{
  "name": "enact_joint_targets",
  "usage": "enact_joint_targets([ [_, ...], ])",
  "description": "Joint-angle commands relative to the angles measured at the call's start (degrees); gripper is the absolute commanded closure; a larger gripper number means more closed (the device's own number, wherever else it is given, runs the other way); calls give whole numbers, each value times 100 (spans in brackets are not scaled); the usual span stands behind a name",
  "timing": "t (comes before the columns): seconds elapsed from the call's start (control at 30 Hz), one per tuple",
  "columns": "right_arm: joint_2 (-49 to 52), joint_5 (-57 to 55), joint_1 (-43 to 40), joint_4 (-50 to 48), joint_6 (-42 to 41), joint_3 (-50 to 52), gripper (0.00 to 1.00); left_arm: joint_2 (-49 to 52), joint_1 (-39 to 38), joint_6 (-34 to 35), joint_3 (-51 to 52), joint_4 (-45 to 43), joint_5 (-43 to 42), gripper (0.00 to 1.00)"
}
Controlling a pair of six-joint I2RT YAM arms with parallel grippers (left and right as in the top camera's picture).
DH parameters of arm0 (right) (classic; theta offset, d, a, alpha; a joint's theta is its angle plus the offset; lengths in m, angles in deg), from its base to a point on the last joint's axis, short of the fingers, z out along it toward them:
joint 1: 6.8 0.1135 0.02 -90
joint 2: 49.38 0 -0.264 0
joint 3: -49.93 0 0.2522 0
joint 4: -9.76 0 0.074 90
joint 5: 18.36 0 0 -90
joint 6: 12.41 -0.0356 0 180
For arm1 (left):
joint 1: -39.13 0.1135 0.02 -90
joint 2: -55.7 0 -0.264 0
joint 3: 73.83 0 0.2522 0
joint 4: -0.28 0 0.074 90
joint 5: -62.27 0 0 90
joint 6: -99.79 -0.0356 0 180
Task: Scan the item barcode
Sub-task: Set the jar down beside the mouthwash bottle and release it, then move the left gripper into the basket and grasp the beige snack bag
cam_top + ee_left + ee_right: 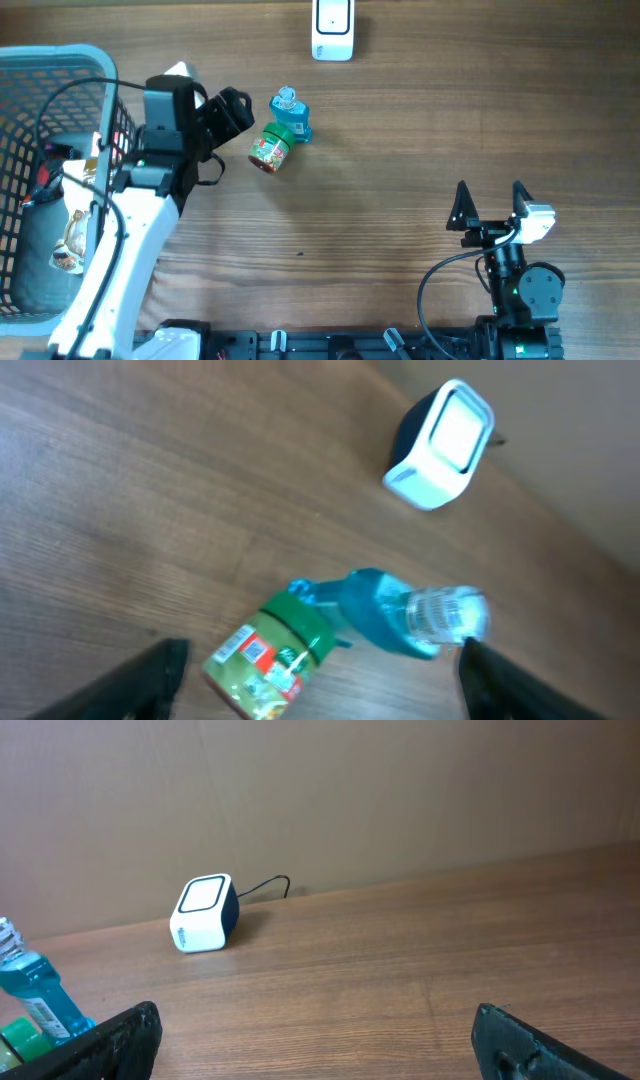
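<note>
- Left fingers (150, 682) spread wide, nothing held, hovering just beside green-lidded jar (270, 150).
- Jar judged item to be scanned. Laid on its side on table (400, 140), touching upright blue bottle (290, 114), scanner (332, 30) near, beyond both.
- Right fingers (110, 1045) wide, empty, well apart.
- Risk: jar rolled or bottle toppled if grasp is closed off-centre, the two being in contact. Barcode could be covered by fingers.
- Basket (60, 52) crowds left edge. Open table lies toward scanner and to right.
</note>
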Motion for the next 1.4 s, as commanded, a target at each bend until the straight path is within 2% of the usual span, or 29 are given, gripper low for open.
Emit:
enact_joint_targets([
  [0.0,-31,55,35,-15,66,7,0,-669,-9,-173,-17,-162,76,0],
  [0.27,-31,55,35,-15,66,7,0,-2210,382,-1432,-50,-435,280,0],
  [0.33,-31,55,35,-15,63,7,0,-2415,485,-1541,-50,-299,820,0],
  [0.4,-31,55,35,-15,66,7,0,-2627,706,-1482,-50,-2,2192,0],
  [0.47,-31,55,35,-15,66,7,0,-2680,957,-1364,-50,197,2949,0],
  [0.7,-31,55,35,-15,63,7,0,-2557,2120,-1381,-50,798,3357,0],
  [0.9,-31,55,35,-15,66,7,0,-2245,2859,-682,-50,1150,3311,0],
  [0.93,-31,55,35,-15,66,7,0,-1991,3202,-382,-50,1303,2929,0],
  [1.03,-31,55,35,-15,66,7,0,-1567,3613,-39,-50,1585,2505,0],
  [1.17,-31,55,35,-15,66,7,0,-852,4092,-22,-50,1679,2087,0],
  [1.37,-31,55,35,-15,66,7,0,299,5005,-31,-50,1679,977,0],
])
